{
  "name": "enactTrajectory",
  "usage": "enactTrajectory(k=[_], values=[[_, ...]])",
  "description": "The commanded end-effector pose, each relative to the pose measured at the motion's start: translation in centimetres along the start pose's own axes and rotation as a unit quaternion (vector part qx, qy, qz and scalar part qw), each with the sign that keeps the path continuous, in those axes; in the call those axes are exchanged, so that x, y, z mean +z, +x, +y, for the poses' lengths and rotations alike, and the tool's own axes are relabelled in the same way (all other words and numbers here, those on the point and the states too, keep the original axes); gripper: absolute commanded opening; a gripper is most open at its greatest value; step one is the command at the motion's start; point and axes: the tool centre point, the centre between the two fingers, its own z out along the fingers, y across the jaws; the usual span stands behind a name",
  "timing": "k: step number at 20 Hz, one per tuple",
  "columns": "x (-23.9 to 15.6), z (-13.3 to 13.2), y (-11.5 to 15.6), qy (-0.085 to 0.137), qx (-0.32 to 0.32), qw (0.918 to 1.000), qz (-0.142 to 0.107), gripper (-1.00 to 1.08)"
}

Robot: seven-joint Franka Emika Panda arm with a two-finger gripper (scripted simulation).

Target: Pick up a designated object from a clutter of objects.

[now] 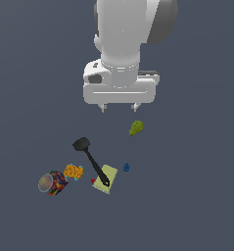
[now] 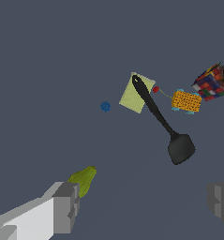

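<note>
While hanging well above the dark grey floor, gripper spread wide, nothing between the short grey fingertips; smooth white matte casing, blocky, rounded at the wrist. Second finger cut off at the wrist view's edge.

Below, scattered clutter. Designated object: small, lumpy, orange-yellow, finely speckled, with cyan bits at its edge; lying just beside the can, towards the exterior view's left, well apart from the gripper. Can on its side, patchwork of red, blue and green on the wall, pale grey lid facing the exterior view's left; partly cropped in the wrist view. Black spatula, glossy-dark, broad rounded blade, thin handle lying with its end across the pale yellow flat sponge, hiding part of it. Tiny red piece at the sponge's edge; shape too small to make out. Tiny blue piece just beside the sponge, faceted or round, unclear. Yellow-green pear shape nearest the gripper, partly screened by one finger in the wrist view.
</note>
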Motion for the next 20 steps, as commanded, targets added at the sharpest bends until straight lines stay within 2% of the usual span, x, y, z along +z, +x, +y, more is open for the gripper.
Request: enactTrajectory(k=[1, 11, 20], values=[[0.0, 0.0, 0.0, 0.0, 0.0, 1.0, 0.0, 1.0], [-0.1, -1.9, 0.0, -0.01, -0.039, 0.9992, -0.007, 1.0], [0.4, -1.4, 0.4, -0.01, -0.053, 0.9985, -0.007, 1.0]])
